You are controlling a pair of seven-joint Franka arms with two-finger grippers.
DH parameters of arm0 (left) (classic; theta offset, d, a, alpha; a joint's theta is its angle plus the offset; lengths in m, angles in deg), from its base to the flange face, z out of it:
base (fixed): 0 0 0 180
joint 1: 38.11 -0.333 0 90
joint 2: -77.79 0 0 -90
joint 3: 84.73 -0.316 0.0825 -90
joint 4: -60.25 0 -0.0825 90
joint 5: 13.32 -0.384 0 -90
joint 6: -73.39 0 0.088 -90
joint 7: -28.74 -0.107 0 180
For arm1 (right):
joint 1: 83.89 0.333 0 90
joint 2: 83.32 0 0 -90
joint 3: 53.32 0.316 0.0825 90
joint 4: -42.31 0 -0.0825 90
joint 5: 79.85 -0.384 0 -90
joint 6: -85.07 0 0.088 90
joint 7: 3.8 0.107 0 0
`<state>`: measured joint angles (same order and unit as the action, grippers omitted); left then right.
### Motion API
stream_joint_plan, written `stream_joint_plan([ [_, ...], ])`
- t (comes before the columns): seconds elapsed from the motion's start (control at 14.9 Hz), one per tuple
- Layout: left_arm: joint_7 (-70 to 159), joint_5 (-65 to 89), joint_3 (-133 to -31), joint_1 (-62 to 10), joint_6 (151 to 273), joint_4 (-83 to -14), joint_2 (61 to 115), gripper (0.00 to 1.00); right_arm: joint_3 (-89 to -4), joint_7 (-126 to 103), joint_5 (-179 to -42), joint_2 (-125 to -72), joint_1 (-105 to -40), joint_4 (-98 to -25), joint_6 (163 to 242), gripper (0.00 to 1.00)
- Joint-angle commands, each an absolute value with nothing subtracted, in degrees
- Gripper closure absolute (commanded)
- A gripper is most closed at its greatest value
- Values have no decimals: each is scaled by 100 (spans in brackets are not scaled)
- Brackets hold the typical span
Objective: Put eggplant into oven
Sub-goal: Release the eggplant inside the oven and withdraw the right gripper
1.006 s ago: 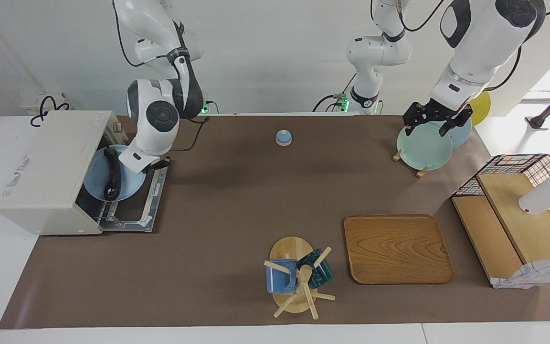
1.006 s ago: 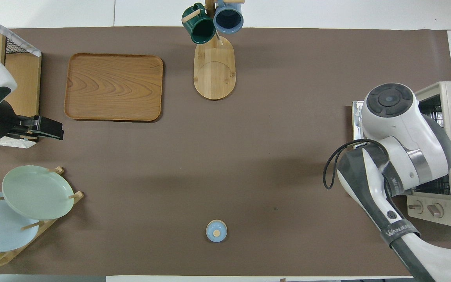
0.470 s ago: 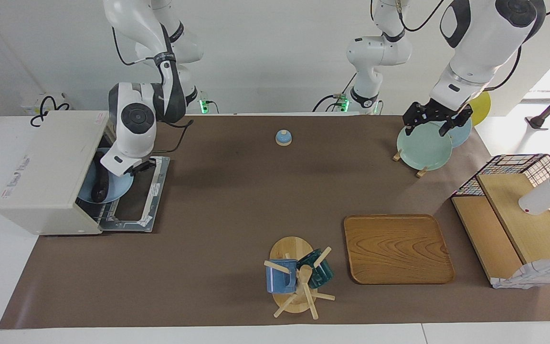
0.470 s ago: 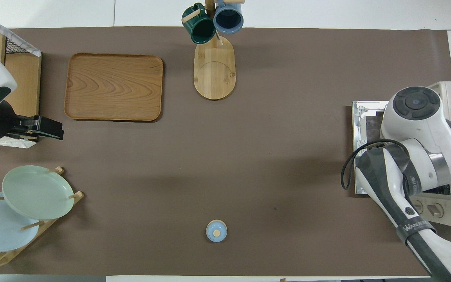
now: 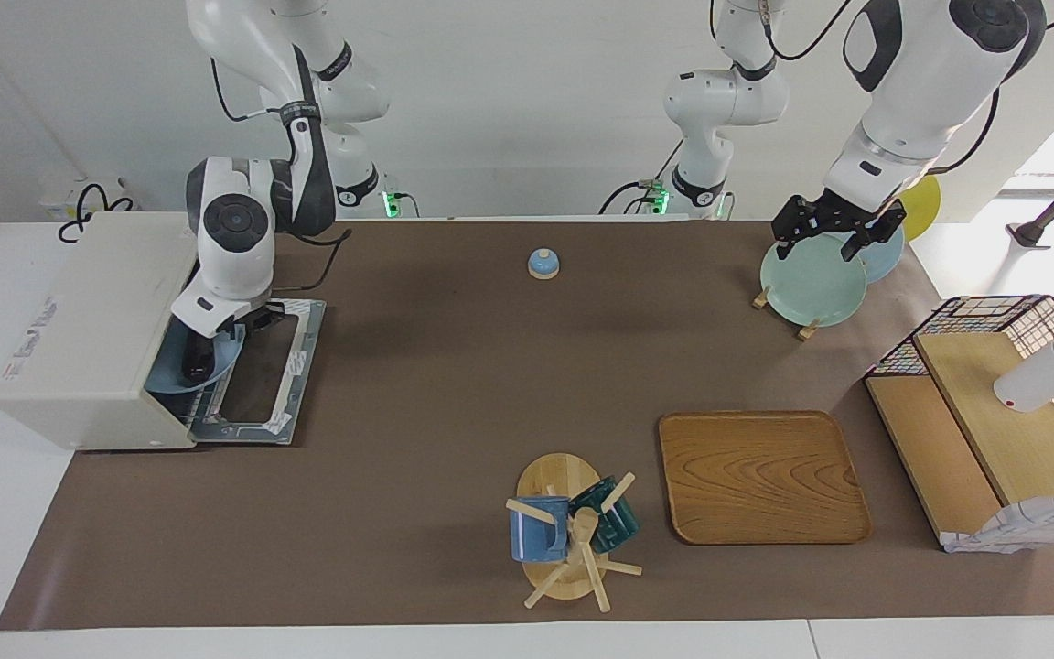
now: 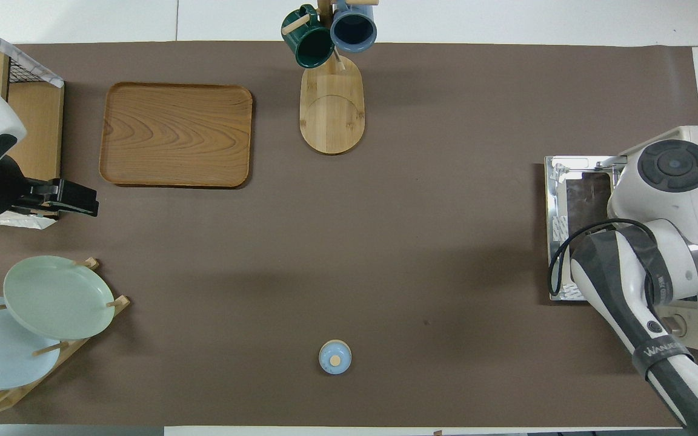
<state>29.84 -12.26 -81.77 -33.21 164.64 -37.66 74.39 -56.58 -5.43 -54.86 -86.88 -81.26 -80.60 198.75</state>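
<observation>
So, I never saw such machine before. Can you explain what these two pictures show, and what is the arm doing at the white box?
These are two robot arms at one table, photographed once from across the table and once from above. The white box is a toaster oven with its door folded down. The right hand is at its opening, by a blue plate carrying a dark eggplant, mostly inside. Whether it grips the plate cannot be seen. The left hand waits, open, beside the plate rack. A wooden tray, a mug stand and a small blue bell also lie there.
</observation>
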Motion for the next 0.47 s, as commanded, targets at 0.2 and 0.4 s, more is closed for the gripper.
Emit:
stream_joint_plan([
  [0.2, 2962, -1314, -8156, -3362, 16401, -3784, 7383, 0, -5517, -723, -5883, -8614, -8134, -7925, 19872, 62],
  [0.4, 2962, -1314, -8156, -3362, 16401, -3784, 7383, 0, -5464, -820, -6375, -8631, -8055, -7626, 19555, 63],
])
